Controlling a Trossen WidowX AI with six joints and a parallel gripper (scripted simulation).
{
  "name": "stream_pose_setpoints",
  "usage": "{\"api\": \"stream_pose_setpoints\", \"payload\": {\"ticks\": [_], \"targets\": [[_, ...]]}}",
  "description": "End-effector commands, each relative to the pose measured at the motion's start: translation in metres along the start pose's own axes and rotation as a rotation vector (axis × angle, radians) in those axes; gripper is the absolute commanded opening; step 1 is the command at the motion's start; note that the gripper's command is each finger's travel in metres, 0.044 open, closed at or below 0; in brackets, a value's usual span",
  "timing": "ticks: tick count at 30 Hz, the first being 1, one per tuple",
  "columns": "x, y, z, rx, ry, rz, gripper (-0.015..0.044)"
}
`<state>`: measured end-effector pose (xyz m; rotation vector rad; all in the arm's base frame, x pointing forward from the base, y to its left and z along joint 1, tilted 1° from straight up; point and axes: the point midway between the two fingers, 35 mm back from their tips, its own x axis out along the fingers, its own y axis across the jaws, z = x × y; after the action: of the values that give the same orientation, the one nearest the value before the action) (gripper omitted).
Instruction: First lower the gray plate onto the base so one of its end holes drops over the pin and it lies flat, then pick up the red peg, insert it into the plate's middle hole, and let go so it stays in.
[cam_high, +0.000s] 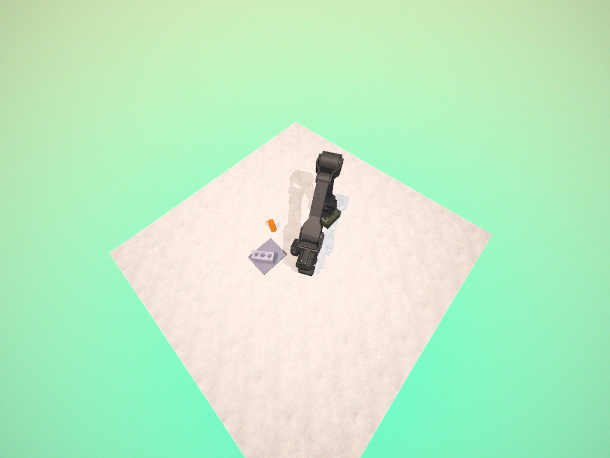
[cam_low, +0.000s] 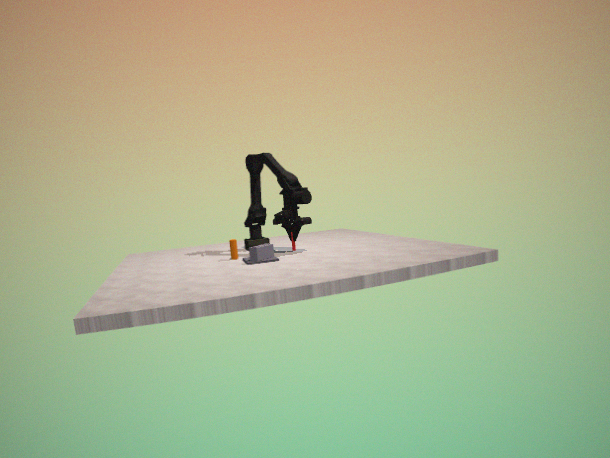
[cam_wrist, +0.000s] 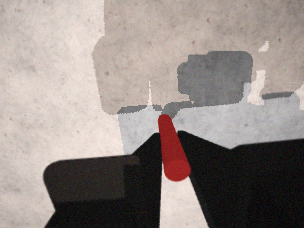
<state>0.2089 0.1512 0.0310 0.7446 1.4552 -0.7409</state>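
Gripper (cam_wrist: 172, 145) clamped on one red peg (cam_wrist: 172, 147); one gray plate (cam_high: 265, 256), one orange cylinder (cam_high: 272, 225) apart.

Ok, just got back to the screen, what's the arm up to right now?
The gripper has closed on the red peg, which stands upright on the table, its lower end at the surface. The gray plate already sits on the base, to one side of the arm, with its three holes facing up. An orange cylinder stands nearby, untouched. The peg has yet to go into the middle hole.
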Motion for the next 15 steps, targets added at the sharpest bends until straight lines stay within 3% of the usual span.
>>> {"api": "stream_pose_setpoints", "payload": {"ticks": [1, 15], "targets": [[-0.011, 0.004, -0.001, 0.003, 0.004, 0.011, 0.0], [-0.054, 0.008, 0.0, 0.003, 0.004, 0.011, 0.0]]}}
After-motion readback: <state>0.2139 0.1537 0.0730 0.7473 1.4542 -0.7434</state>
